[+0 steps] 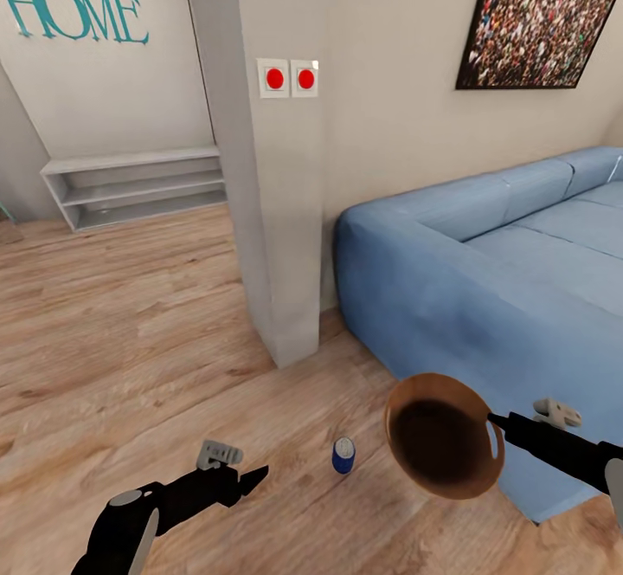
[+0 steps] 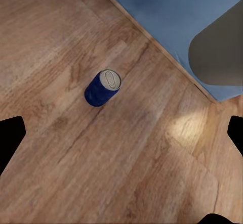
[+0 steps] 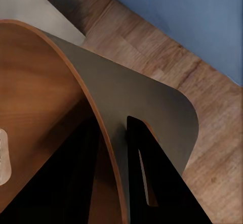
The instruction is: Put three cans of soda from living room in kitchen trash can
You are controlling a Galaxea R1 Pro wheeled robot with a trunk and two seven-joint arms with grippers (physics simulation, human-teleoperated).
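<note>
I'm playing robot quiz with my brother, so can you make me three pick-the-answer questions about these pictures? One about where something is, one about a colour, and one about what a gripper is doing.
1. Where does the soda can stand?
A. On the sofa
B. On the wood floor near the sofa's corner
C. On the grey shelf

2. What colour is the can's side?
A. Blue
B. Orange
C. Green

3. What is the right gripper doing?
A. Hanging open and empty
B. Holding the can
C. Clamped on the trash can's rim

Answers:
1. B: the head view shows it upright on the wood floor, just off the blue sofa.
2. A: the left wrist view shows a blue side under a silver top.
3. C: in the right wrist view one finger lies inside and one outside the wall of the trash can, which hangs tilted above the floor.
</note>
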